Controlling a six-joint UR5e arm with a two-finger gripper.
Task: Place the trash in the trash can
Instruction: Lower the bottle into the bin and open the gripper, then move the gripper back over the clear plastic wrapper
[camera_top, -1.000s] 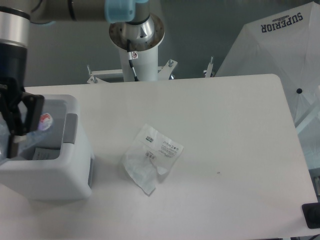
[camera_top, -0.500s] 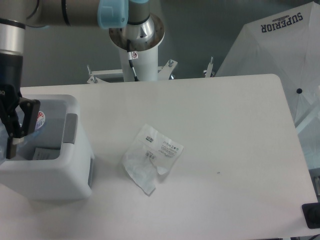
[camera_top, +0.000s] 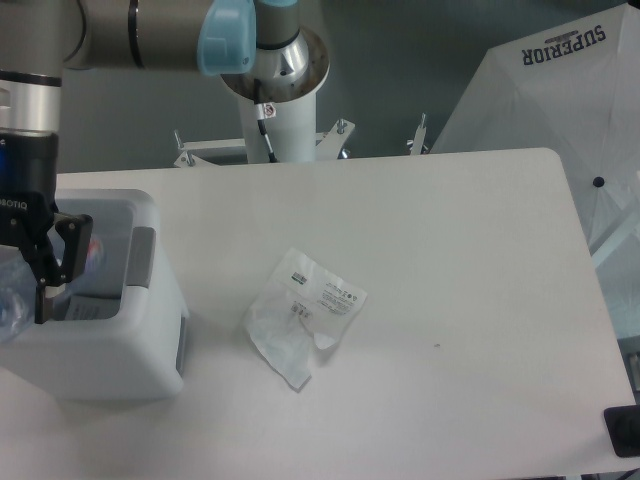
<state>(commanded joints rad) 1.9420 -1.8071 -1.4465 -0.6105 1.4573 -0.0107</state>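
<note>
My gripper (camera_top: 58, 272) hangs over the left part of the white trash can (camera_top: 110, 350) at the table's left edge. It is shut on the clear plastic bottle. The bottle's red-white label (camera_top: 94, 250) shows beside the right finger, and its clear body (camera_top: 8, 298) sticks out to the lower left, at the frame's edge. The bottle lies tilted at the can's opening. I cannot make out its cap. The wrinkly clear plastic bag (camera_top: 305, 310) with a white printed label lies flat on the table, right of the can and apart from it.
The arm's white pedestal (camera_top: 275, 110) stands behind the table's far edge. A white umbrella-like reflector (camera_top: 560, 110) stands at the right. A black object (camera_top: 622, 430) sits at the bottom right corner.
The gripper with the bottle has shifted slightly over the can, first left, then back right and a little lower. The bag has not moved.
</note>
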